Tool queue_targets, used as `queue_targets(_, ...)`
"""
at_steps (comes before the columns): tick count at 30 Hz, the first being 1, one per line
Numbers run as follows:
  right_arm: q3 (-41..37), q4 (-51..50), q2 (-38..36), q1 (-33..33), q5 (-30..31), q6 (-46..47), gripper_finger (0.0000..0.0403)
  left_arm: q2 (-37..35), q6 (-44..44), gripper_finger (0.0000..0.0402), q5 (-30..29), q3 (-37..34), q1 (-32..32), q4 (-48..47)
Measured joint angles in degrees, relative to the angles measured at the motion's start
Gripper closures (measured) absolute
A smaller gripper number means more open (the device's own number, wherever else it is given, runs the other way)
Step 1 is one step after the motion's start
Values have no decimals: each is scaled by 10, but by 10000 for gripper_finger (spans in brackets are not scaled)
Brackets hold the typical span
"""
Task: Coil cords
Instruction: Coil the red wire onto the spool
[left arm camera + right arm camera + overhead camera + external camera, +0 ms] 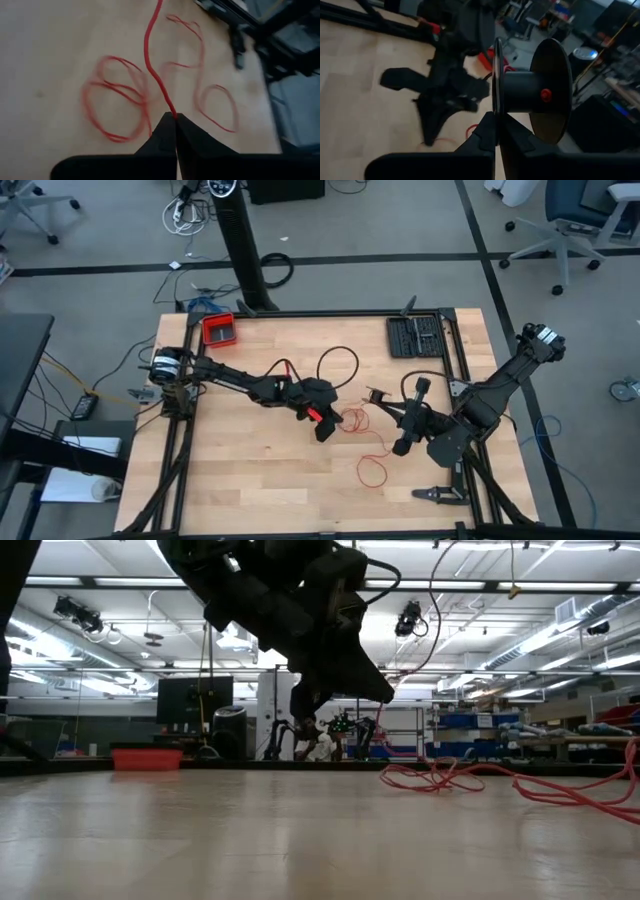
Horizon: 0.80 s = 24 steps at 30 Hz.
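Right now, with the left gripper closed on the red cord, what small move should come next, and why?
Probably carry the pinched strand toward the black spool held by the right gripper. The left gripper is shut on the red cord, the rest lies in loose loops on the table, and the spool's hub looks bare.

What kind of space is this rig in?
Looks like a robotics lab or workshop: a wooden table on a black frame, office chairs on a grey floor, ceiling strip lights and stocked shelving behind.
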Motion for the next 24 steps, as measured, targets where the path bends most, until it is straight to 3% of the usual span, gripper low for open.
queue_targets(7,0,-121,-31,0,-43,128,398,0,73,401,-65,0,8,19)
queue_targets(16,0,-181,-74,1,-102,228,398,-1,198,401,-77,0,7,164)
queue_targets(20,0,-187,-82,5,-107,252,398,-1,240,401,-81,0,12,142)
queue_targets(24,0,-206,-88,5,-154,280,398,-3,242,401,-81,0,20,78)
